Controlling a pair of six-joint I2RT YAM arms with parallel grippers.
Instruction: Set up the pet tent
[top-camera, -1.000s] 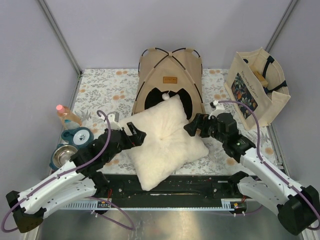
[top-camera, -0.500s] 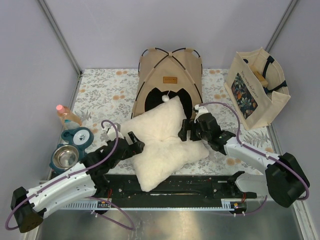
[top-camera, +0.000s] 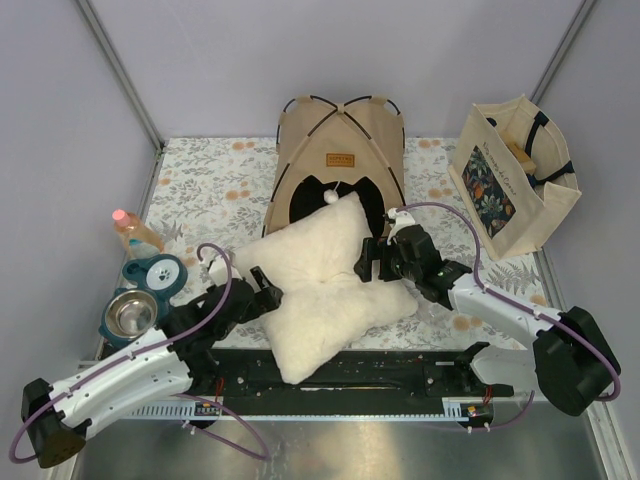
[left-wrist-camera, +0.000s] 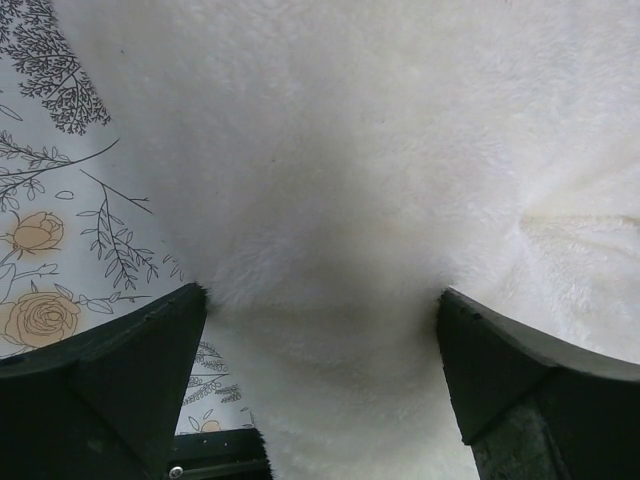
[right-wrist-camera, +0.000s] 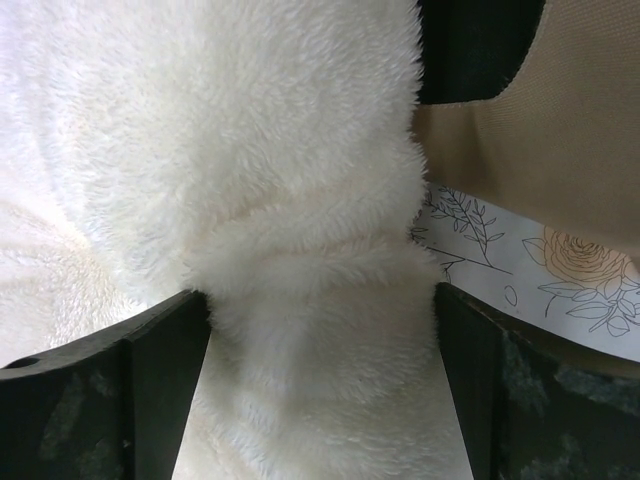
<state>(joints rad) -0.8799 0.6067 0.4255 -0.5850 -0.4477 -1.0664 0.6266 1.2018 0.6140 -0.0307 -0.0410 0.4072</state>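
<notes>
The pet tent (top-camera: 340, 150) stands upright at the back of the table, tan with black poles, a dark arched doorway and a white pom-pom (top-camera: 329, 197). A white fluffy cushion (top-camera: 325, 280) lies in front of it, its far corner at the doorway and its two sides pushed inward. My left gripper (top-camera: 268, 292) is open, pressed into the cushion's left side; cushion (left-wrist-camera: 350, 150) fills the gap of that gripper (left-wrist-camera: 320, 330). My right gripper (top-camera: 372, 262) is open against the right side, with cushion (right-wrist-camera: 250, 150) between the jaws of the gripper (right-wrist-camera: 320, 330). Tan tent fabric (right-wrist-camera: 560, 170) shows beside it.
A beige tote bag (top-camera: 515, 175) with a floral print stands at the back right. At the left edge are a bottle (top-camera: 130, 228), a blue round dish (top-camera: 160, 270) and a steel bowl (top-camera: 130, 313). The floral mat (top-camera: 210, 185) covers the table.
Both grippers moved down from above the cushion and pushed into its left and right sides. The cushion has gone from a flat diamond to a shape pinched at the middle.
</notes>
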